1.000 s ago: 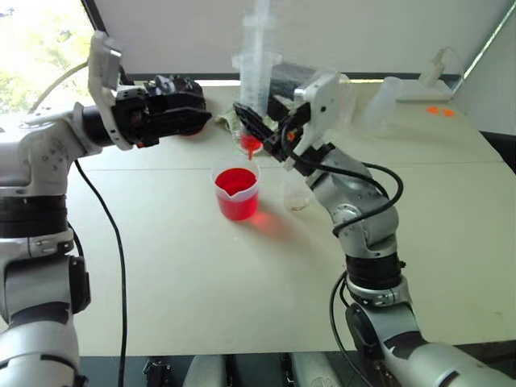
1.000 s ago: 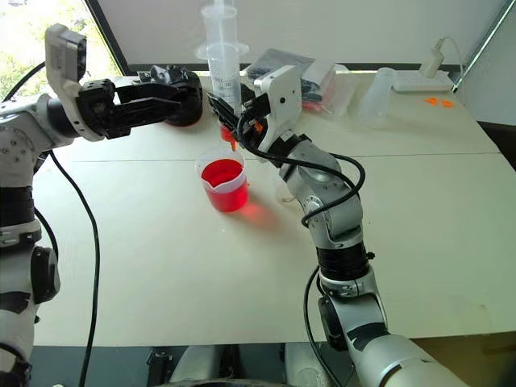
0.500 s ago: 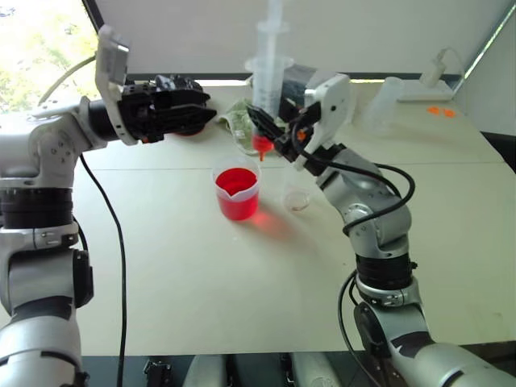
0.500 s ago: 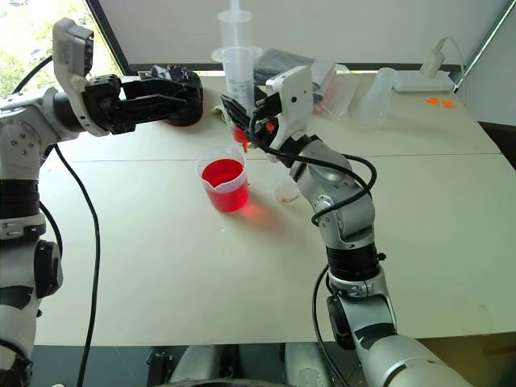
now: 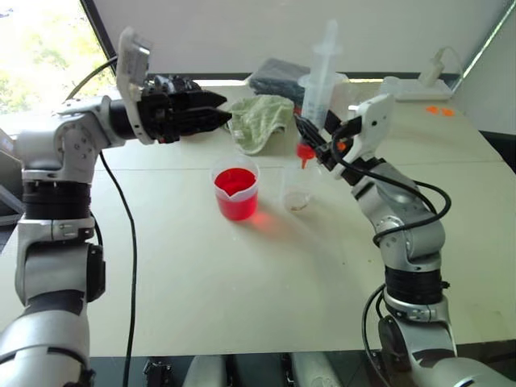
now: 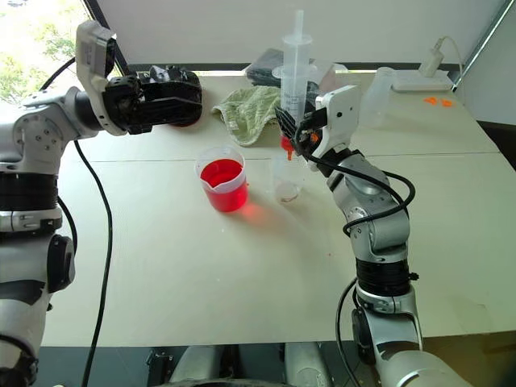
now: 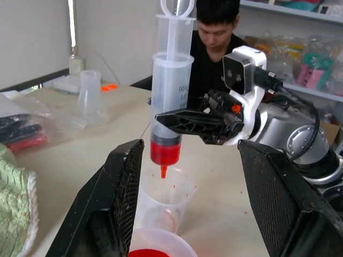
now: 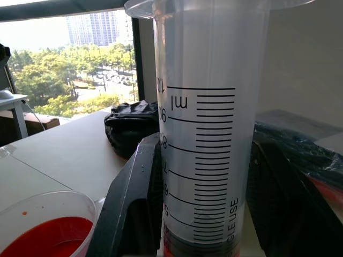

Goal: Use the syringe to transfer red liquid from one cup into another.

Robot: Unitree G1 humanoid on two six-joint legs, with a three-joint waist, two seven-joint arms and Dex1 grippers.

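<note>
1. Syringe sits upright in my right gripper, upper centre of the right eye frame. Fingers are clamped tight on the lower barrel, one each side; the right wrist view shows both black fingers pressed against the scale markings.
2. Long axis runs near vertical with a slight lean, the white plunger drawn up and topmost, the orange-red tip pointing down. Red liquid fills only the bottom band of the barrel.
3. Key relation: the tip hangs just above the clear cup, not touching its rim. In the left wrist view the tip lines up over the cup's mouth. That cup looks nearly empty, with a few red specks on its wall.
4. Red beaker stands just to the left of the clear cup in frame, centre of the table, about half full.
5. Left gripper hovers at upper left of the left eye frame, pointing level toward the syringe, jaws partly apart and holding nothing. It is the free arm, and I judge it the one to press the plunger, which sits higher in frame and to the right of it.
6. My read: load is drawn, carry is about done, discharge comes next. Risk is a drip outside the rim if the barrel tilts when pushed.
7. Green cloth lies behind the cups, clear of the work.
</note>
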